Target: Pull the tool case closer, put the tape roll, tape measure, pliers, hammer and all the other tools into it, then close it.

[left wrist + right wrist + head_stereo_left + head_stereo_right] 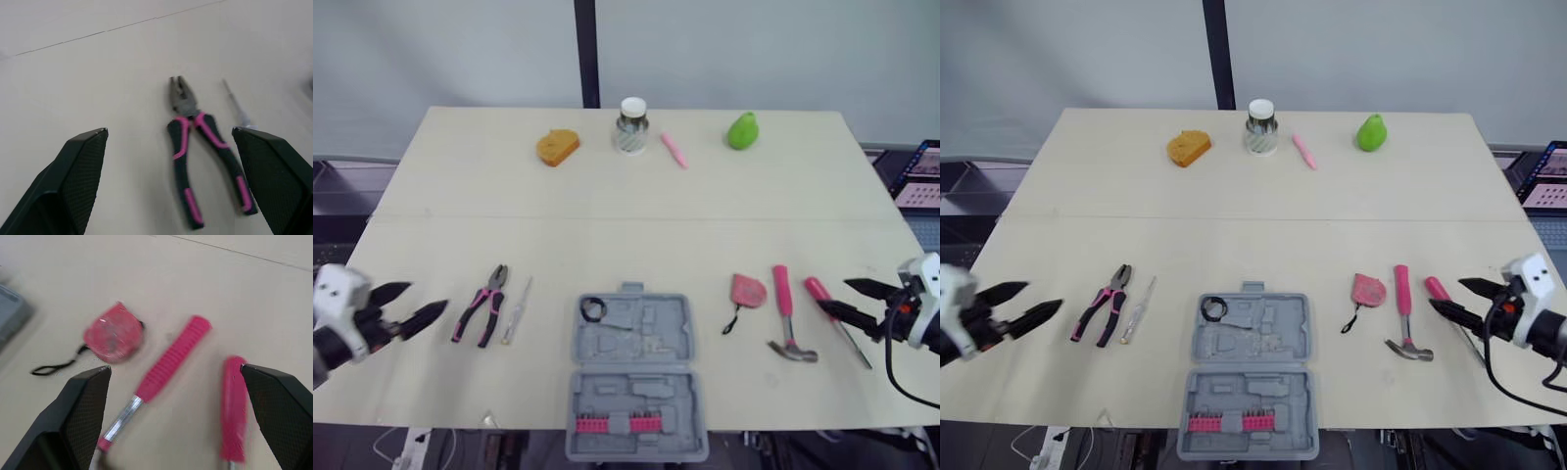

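The grey tool case (646, 343) lies open at the near middle of the tabletop (460, 196). Its near half, with the pink bit row (617, 423), already reaches over the near edge. I judge that pulling it any closer could tip it off. A black tape roll (593, 308) seems to sit in the case's 10 o'clock corner.

The left gripper (426, 297) hovers with its jaws spread wide and empty. The pliers (481, 305) lie just at its 3 o'clock, with a slim clear-handled screwdriver (517, 310) beyond them. The two lie close together, so a broad grasp could nudge the screwdriver or catch both.

The right gripper (1445, 294) is equally wide open and holds nothing. At the case's 3 o'clock lie the pink tape measure (749, 291), the hammer (786, 315) and a pink-handled screwdriver (832, 311), the last right by the gripper's tips. The hammer looks head-heavy, so gripped far up the handle it may swing or slip. The tape measure's loose strap could snag on the case rim. A tool left out of its moulded recess would likely keep the lid from shutting.
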